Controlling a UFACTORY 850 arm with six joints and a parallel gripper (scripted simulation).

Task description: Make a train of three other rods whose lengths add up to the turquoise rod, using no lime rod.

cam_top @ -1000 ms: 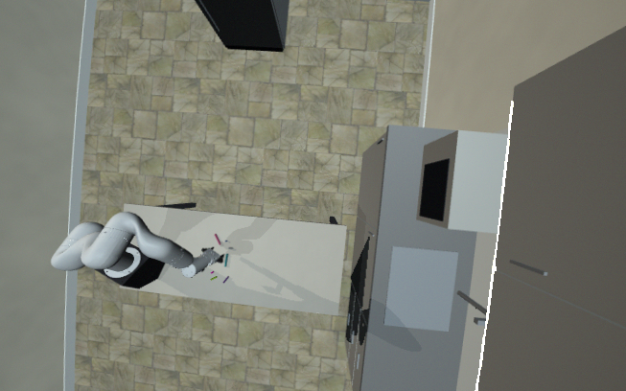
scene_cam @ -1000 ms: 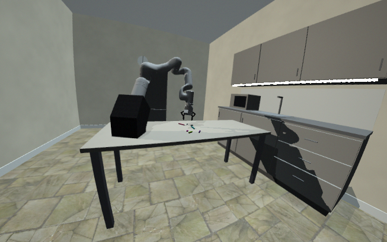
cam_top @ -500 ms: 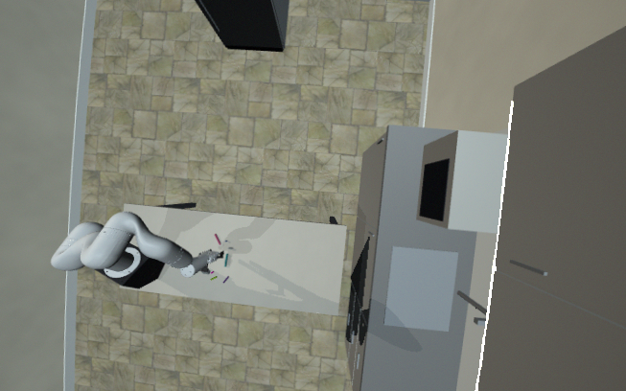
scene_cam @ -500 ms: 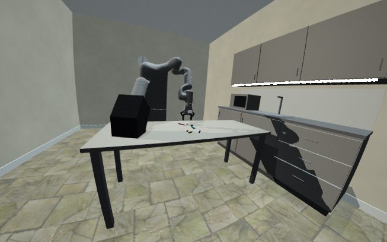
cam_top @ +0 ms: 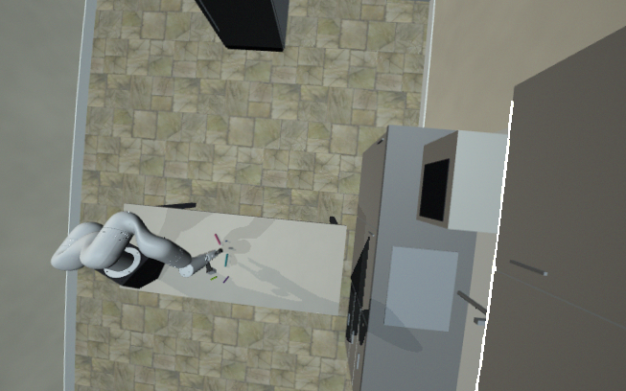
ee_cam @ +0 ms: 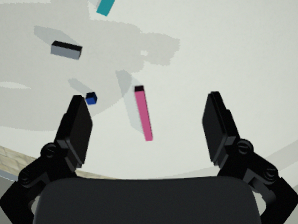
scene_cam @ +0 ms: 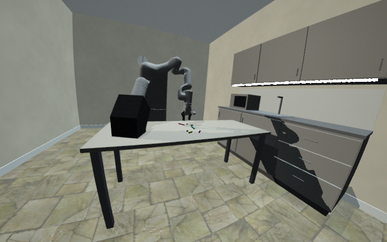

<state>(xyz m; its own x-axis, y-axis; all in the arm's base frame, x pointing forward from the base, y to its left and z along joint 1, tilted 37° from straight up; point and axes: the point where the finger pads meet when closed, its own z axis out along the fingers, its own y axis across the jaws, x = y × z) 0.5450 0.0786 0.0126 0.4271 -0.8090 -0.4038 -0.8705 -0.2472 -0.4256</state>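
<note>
Above the pale table (cam_top: 300,262) (scene_cam: 165,132) (ee_cam: 200,30), the gripper (cam_top: 221,249) (scene_cam: 186,117) (ee_cam: 146,107) hangs fully open; its fingers hold nothing.

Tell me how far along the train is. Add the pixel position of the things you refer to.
Done: nothing in the train yet; the likely pieces, purple rod (cam_top: 225,279) (scene_cam: 199,131), grey rod (cam_top: 230,248) (scene_cam: 191,124) (ee_cam: 66,51) and blue rod (cam_top: 226,241) (scene_cam: 186,123) (ee_cam: 91,99), lie apart.
In hand: nothing; the gripper (cam_top: 218,252) (scene_cam: 186,117) (ee_cam: 146,107) is open.
Left: line those three up end to end, keep the others away, and let go.

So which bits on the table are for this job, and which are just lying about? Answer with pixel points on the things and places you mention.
For the job:
- blue rod (cam_top: 226,241) (scene_cam: 187,124) (ee_cam: 91,99)
- grey rod (cam_top: 230,248) (scene_cam: 191,124) (ee_cam: 66,51)
- purple rod (cam_top: 226,279) (scene_cam: 199,131)
- turquoise rod (cam_top: 226,260) (scene_cam: 192,127) (ee_cam: 105,7), the length to match

Just lying about:
- pink rod (cam_top: 217,239) (scene_cam: 181,123) (ee_cam: 144,115)
- magenta rod (scene_cam: 187,130)
- lime rod (cam_top: 213,278) (scene_cam: 190,132)
</note>
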